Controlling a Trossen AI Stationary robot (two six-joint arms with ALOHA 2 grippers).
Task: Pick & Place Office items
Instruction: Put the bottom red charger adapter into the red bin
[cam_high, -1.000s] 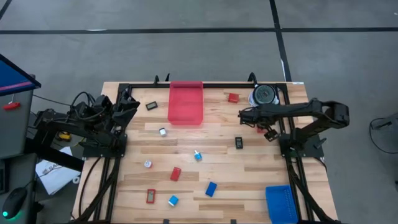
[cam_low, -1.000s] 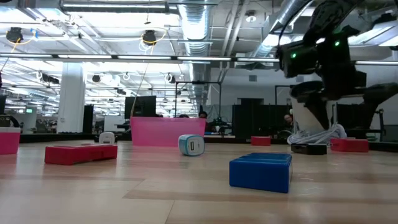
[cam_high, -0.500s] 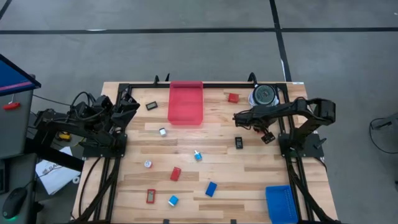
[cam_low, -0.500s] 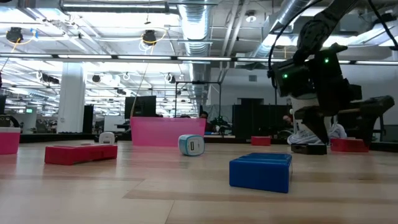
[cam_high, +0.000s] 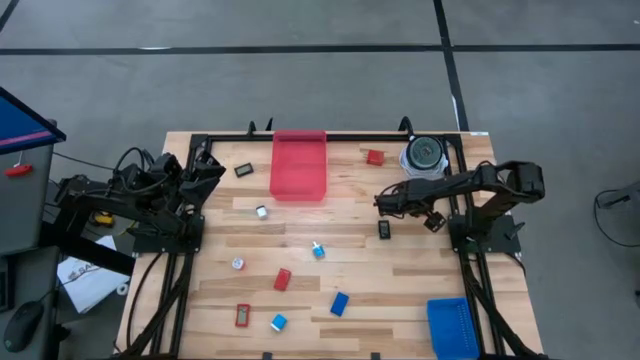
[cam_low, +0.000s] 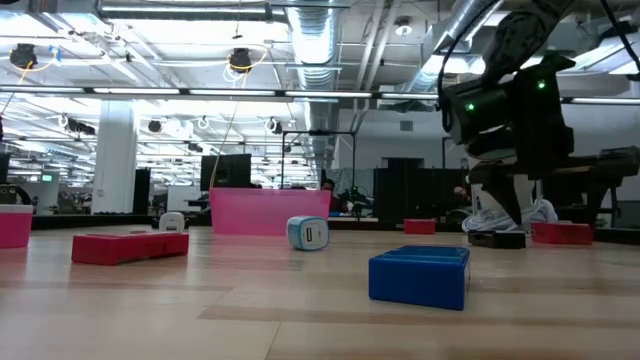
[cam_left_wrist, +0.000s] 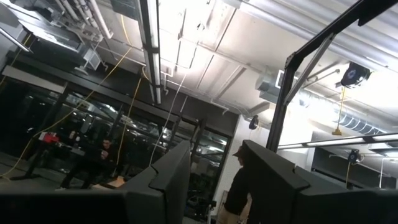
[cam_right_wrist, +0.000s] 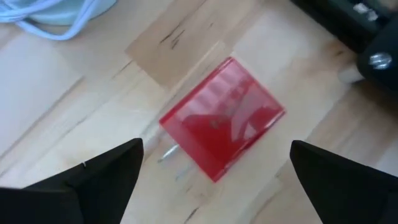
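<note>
Across the wooden desk most office items lie scattered, unsorted; my right end effector hangs spread wide over a red block.

We see the desk with one tray at its far edge and another tray at the near right corner. Small blocks lie scattered between. The right gripper hangs just behind a flat piece.

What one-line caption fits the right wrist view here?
Right gripper open above a small red block lying on the wooden table, white cable at the edge.
</note>
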